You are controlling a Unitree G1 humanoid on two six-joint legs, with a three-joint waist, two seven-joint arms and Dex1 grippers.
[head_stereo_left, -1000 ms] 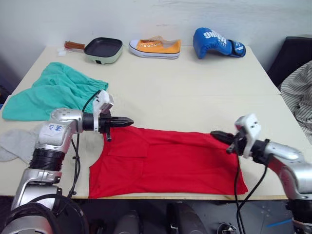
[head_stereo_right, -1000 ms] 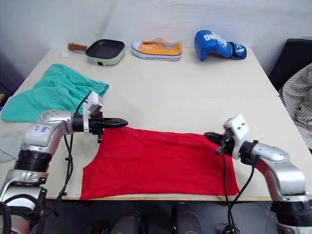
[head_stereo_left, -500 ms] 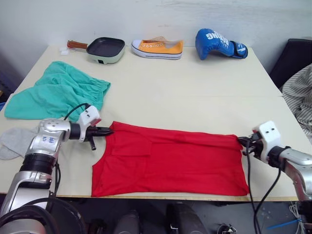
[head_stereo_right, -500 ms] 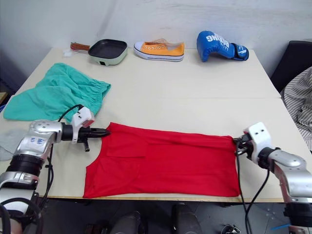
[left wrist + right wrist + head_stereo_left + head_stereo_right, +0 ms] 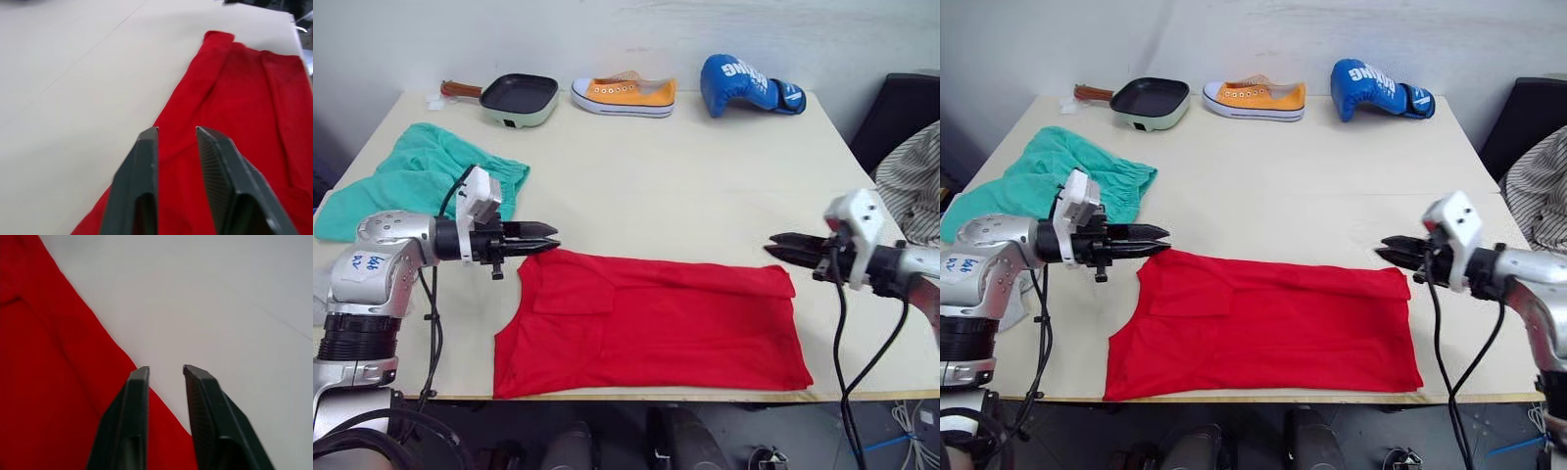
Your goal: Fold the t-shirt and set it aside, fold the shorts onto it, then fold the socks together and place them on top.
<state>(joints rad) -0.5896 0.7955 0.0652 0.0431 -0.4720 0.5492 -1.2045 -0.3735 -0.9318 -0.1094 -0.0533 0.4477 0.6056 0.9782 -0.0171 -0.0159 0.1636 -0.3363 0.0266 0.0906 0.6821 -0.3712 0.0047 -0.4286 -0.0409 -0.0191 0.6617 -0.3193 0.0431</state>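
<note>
The red t-shirt (image 5: 656, 321) lies flat near the table's front edge, folded into a wide band with a sleeve turned in at its left. My left gripper (image 5: 553, 235) hovers just above its far left corner, fingers (image 5: 142, 186) slightly open and empty. My right gripper (image 5: 771, 243) hangs over the far right corner, also open with nothing between its fingers (image 5: 203, 406). The teal-green shorts (image 5: 411, 176) lie crumpled at the left behind my left arm. A sliver of a light grey sock (image 5: 321, 286) peeks out at the left edge, mostly hidden by that arm.
Along the table's back edge stand a green frying pan (image 5: 519, 98), an orange shoe (image 5: 625, 95) and a blue boxing glove (image 5: 744, 83). A striped cloth (image 5: 913, 181) and a dark chair (image 5: 901, 108) are off the right side.
Both grippers drew the shirt's far edge outward to its corners, then let go and lifted off. The shirt now lies flat and free.
</note>
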